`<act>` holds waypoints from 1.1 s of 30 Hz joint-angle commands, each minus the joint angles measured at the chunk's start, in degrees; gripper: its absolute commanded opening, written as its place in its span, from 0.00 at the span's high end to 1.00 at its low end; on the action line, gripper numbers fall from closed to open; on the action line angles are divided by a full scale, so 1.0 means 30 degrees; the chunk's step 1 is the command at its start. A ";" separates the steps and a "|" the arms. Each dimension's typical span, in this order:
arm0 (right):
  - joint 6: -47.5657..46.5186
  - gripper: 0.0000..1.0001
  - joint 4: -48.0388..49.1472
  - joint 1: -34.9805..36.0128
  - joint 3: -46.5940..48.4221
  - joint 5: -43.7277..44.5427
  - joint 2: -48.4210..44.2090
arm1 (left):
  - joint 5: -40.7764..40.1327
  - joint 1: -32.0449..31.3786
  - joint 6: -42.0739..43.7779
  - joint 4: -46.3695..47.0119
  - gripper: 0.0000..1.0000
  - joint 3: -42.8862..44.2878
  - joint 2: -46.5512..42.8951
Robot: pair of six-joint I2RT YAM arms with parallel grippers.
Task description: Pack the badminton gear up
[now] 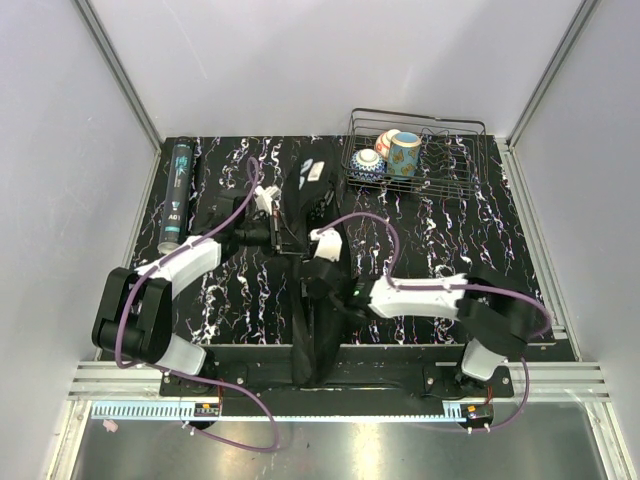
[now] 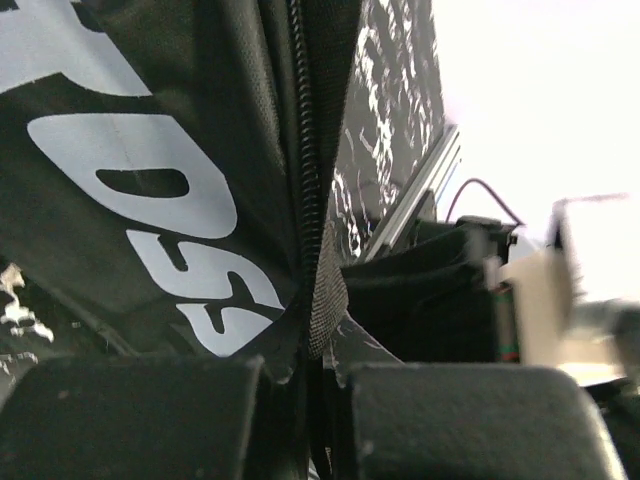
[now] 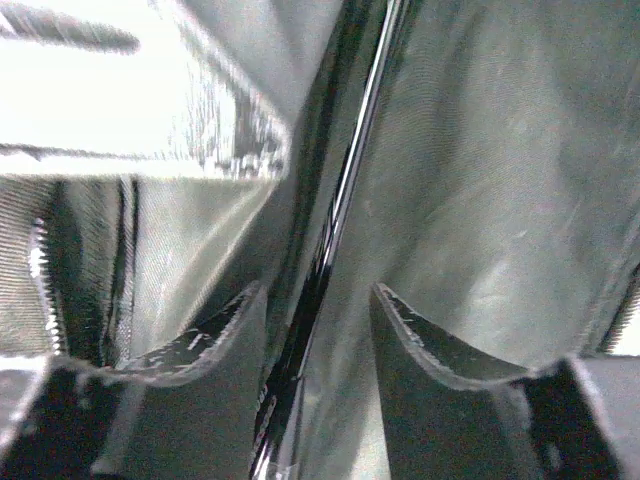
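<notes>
Two-handed bagging — left gripper (image 2: 305, 385) is pinching the bag (image 2: 150, 200) edge, right gripper (image 3: 318, 295) is gaping around the racket (image 3: 350, 190). Withdrawing clear seems next.

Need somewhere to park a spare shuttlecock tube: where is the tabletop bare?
Widest bare patch: the table right of the bag, on the near side of the wire basket. A narrower strip lies between the tube and the bag. Crowded: the centre, where the left arm and right arm meet over the bag.
</notes>
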 commanded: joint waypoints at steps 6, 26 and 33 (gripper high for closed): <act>-0.0976 0.36 -0.3460 -0.2636 -0.1904 -0.6306 -0.7940 | 0.0037 0.0151 0.2425 -0.3973 1.00 0.1236 0.0314; -0.5488 0.30 -0.1791 -1.0668 0.4329 -1.6390 0.3593 | 0.1441 0.0122 0.2454 -0.3212 1.00 0.0738 -0.0449; -0.4088 0.71 -0.0535 -1.0610 0.5041 -1.7910 0.4743 | 0.1093 0.0005 0.2658 -0.3385 1.00 0.0766 -0.0683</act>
